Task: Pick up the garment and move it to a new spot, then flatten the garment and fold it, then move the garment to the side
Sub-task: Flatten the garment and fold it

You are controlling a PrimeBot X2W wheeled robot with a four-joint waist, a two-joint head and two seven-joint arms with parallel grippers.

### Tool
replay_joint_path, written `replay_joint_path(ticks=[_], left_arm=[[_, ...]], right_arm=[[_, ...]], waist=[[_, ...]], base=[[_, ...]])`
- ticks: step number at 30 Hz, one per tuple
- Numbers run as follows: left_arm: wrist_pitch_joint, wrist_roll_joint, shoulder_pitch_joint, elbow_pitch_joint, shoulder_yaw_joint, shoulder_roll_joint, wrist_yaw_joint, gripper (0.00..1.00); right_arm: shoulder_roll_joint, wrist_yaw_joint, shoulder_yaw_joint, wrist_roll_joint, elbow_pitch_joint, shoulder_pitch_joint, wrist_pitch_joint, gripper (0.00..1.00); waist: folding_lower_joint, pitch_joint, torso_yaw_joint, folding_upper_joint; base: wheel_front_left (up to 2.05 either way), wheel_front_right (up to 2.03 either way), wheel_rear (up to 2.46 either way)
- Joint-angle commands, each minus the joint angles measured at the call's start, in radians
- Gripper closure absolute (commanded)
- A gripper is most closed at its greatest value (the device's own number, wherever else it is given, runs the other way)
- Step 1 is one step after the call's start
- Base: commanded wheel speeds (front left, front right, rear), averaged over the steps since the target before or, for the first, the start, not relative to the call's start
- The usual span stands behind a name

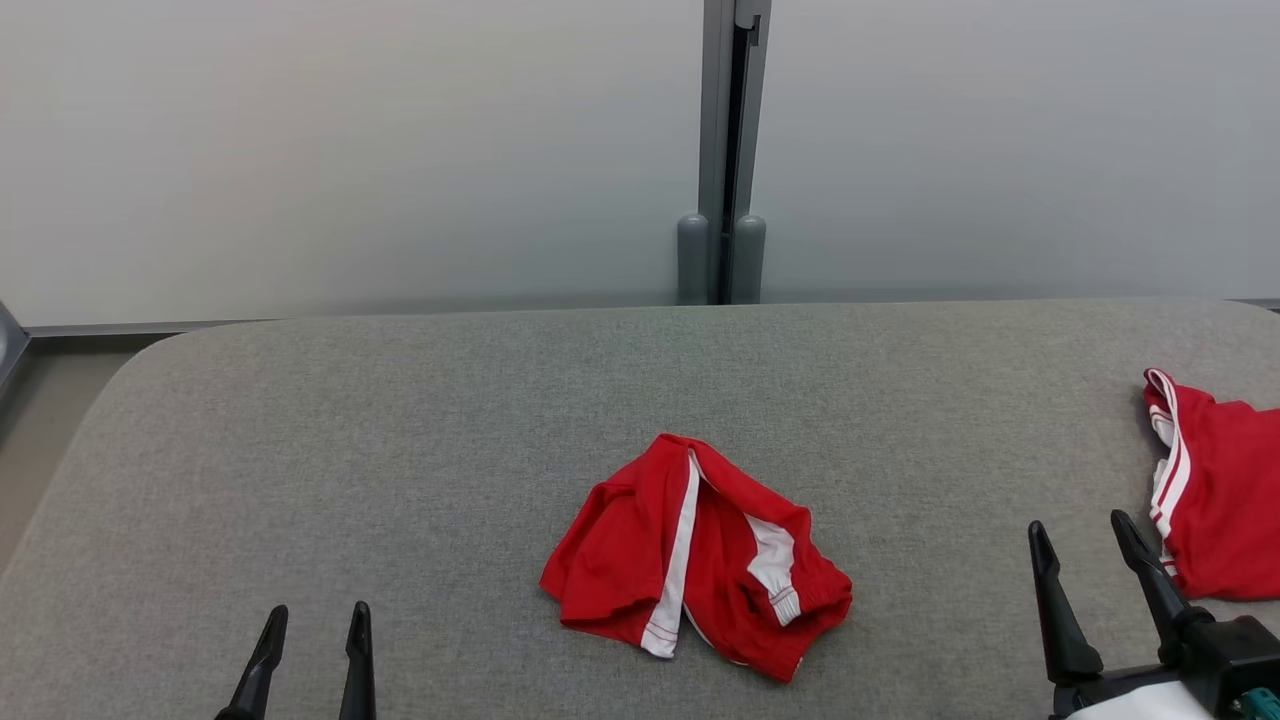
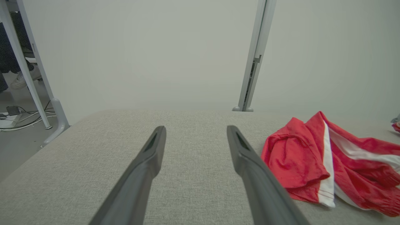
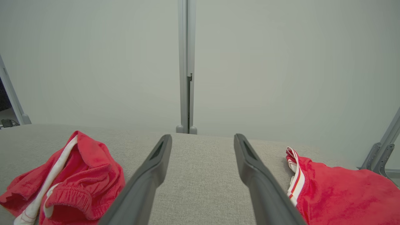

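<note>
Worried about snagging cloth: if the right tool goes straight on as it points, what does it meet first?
Probably nothing on the table: the right tool points over bare surface between the crumpled red garment and the second red garment. First in line looks like the grey partition post beyond, depth unclear.

Garment, centre frame: red, white side stripe, white inner patch.
Second garment, right edge: red, white trim with thin red lines.
Table cover: heathered grey weave.
Wall panels: pale grey-white.
Post: mid grey.
Left gripper, right gripper: black fingers.
</note>
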Motion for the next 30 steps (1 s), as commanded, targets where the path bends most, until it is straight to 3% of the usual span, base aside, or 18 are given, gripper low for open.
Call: replay_joint_path(ticks=[1, 6, 10, 16, 22, 25, 30], left_arm=[[0.000, 0.015, 0.006, 0.002, 0.016, -0.007, -0.015, 0.00], [0.000, 0.049, -0.008, 0.000, 0.041, -0.031, -0.063, 0.00], [0.000, 0.065, -0.060, -0.015, -0.009, -0.042, -0.101, 0.00], [0.008, 0.095, -0.178, 0.029, -0.221, -0.029, -0.131, 0.00], [0.106, 0.017, -0.325, 0.106, -0.512, 0.031, -0.130, 0.00], [0.150, -0.006, -0.386, 0.162, -0.589, 0.058, -0.130, 0.00], [0.184, -0.015, -0.430, 0.242, -0.596, 0.070, -0.125, 0.00]], right_arm=[[-0.005, 0.000, 0.000, 0.005, 0.003, 0.005, 0.000, 0.00], [-0.005, 0.000, 0.018, 0.009, 0.009, -0.006, 0.000, 0.00], [-0.005, 0.000, 0.026, 0.010, 0.008, -0.018, 0.000, 0.00], [-0.005, 0.000, 0.032, 0.015, 0.003, -0.044, 0.000, 0.00], [-0.005, 0.000, 0.046, 0.035, 0.011, -0.066, 0.000, 0.00], [-0.005, 0.000, 0.053, 0.050, 0.009, -0.083, 0.000, 0.00], [-0.005, 0.000, 0.050, 0.067, 0.006, -0.100, 0.000, 0.00]], waist=[[0.0000, -0.004, 0.005, -0.0001], [0.0000, 0.003, -0.004, -0.0001], [0.0000, 0.020, -0.028, -0.0001], [0.0000, 0.055, -0.092, -0.0001], [0.0000, 0.089, -0.172, -0.0001], [0.0000, 0.111, -0.215, -0.0001], [0.0000, 0.134, -0.276, -0.0001]], base=[[0.00, 0.00, 0.00], [0.00, 0.00, 0.00], [0.00, 0.00, 0.00], [0.00, 0.00, 0.00], [0.00, 0.00, 0.00], [0.00, 0.00, 0.00], [0.00, 0.00, 0.00]])
